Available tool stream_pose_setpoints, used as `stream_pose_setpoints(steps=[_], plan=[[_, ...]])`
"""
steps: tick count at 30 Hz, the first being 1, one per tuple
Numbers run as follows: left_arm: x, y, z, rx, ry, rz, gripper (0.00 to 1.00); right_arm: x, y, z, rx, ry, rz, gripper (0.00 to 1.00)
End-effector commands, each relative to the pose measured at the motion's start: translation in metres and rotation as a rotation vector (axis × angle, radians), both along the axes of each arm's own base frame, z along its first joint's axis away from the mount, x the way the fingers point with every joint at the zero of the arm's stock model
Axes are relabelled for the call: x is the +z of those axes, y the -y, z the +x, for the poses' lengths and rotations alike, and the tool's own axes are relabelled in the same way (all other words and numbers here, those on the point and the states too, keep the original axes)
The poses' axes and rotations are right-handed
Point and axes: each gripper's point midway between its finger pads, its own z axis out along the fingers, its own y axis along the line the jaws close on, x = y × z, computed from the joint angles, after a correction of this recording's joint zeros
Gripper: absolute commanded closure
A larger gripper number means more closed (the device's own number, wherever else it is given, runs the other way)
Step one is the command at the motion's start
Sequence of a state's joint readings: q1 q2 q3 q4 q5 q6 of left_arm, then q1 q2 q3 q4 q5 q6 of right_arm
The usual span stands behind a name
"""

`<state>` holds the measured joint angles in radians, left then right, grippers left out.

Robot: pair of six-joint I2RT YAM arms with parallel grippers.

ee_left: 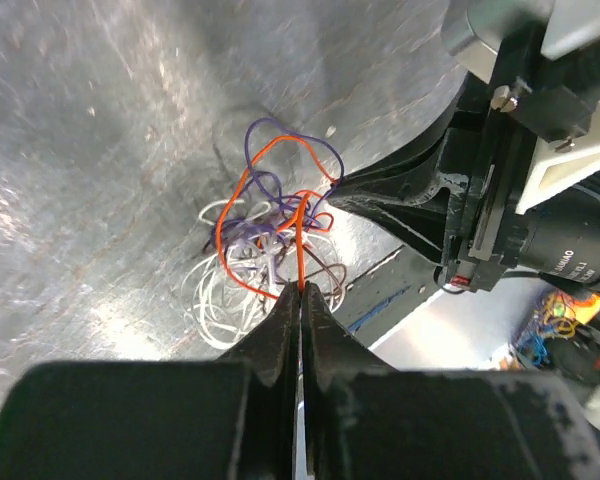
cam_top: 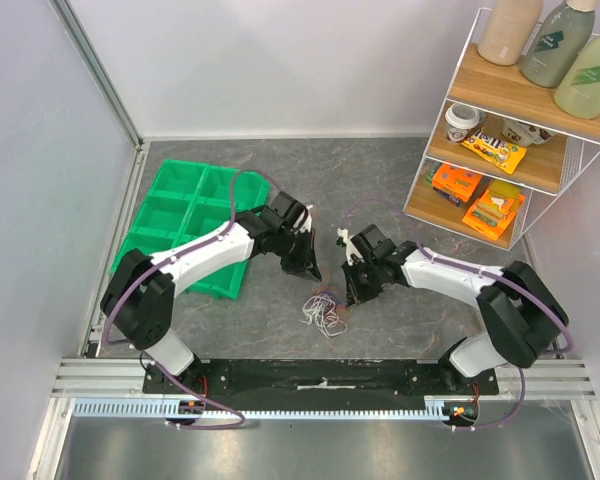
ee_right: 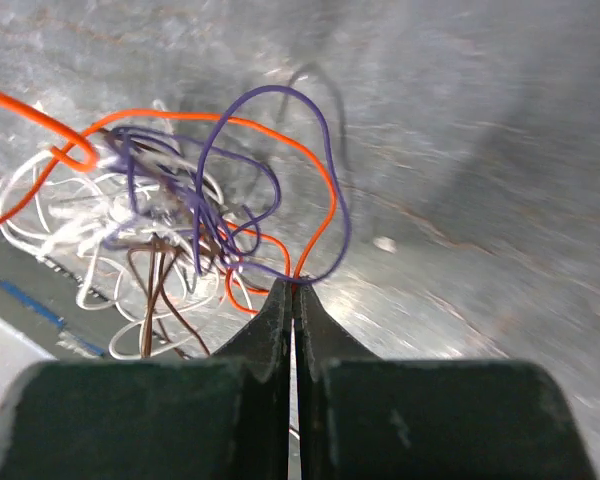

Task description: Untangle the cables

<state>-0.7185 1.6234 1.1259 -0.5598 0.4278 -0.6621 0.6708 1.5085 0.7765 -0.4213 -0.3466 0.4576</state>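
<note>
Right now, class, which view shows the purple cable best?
Right wrist: the purple cable loops large and close. Left wrist shows it smaller, amid other cables; top external shows only a tiny clump.

Open table behind the cables; green bin left, wire shelf right.

The cables were thin strands of white, purple, orange and brown. The tabletop was grey with a pale marbled pattern. The left end effector and the right end effector were black. At ten o'clock from the cables, the bin was bright green.
</note>
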Motion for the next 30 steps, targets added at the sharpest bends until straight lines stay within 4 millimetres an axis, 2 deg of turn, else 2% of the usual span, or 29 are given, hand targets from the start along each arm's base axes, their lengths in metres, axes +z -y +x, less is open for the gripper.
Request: stream_pose_setpoints(steps=[1,6,11,14,17,20,22,25,27,29,30], plan=[[0.055,-0.011,0.029,-0.006,0.239,0.028,0.98,0.047,0.035,0.045,-0.121,0.258,-0.174,1.0],[0.104,-0.036,0.058,0.074,0.438,0.115,0.98,0.102,0.091,0.073,-0.345,0.45,-0.32,1.0],[0.165,-0.086,0.09,0.303,0.695,0.229,0.98,0.143,0.137,0.083,-0.505,0.558,-0.378,1.0],[0.219,-0.119,0.101,0.468,0.876,0.232,0.98,0.147,0.148,0.082,-0.514,0.55,-0.395,1.0],[0.281,-0.143,0.095,0.597,1.048,0.133,0.98,0.142,0.154,0.079,-0.515,0.529,-0.412,1.0],[0.344,-0.148,0.084,0.635,1.2,-0.041,0.98,0.142,0.149,0.077,-0.488,0.524,-0.384,1.0],[0.382,-0.137,0.073,0.588,1.26,-0.174,0.98,0.145,0.131,0.078,-0.421,0.525,-0.295,1.0],[0.422,-0.111,0.057,0.463,1.282,-0.343,0.98,0.154,0.102,0.079,-0.346,0.543,-0.135,1.0],[0.432,-0.097,0.052,0.418,1.253,-0.407,0.98,0.162,0.086,0.08,-0.314,0.555,-0.048,1.0],[0.423,-0.083,0.052,0.358,1.187,-0.412,0.98,0.176,0.07,0.078,-0.265,0.563,0.041,1.0],[0.412,-0.071,0.049,0.303,1.14,-0.417,0.98,0.187,0.06,0.075,-0.228,0.573,0.102,1.0]])
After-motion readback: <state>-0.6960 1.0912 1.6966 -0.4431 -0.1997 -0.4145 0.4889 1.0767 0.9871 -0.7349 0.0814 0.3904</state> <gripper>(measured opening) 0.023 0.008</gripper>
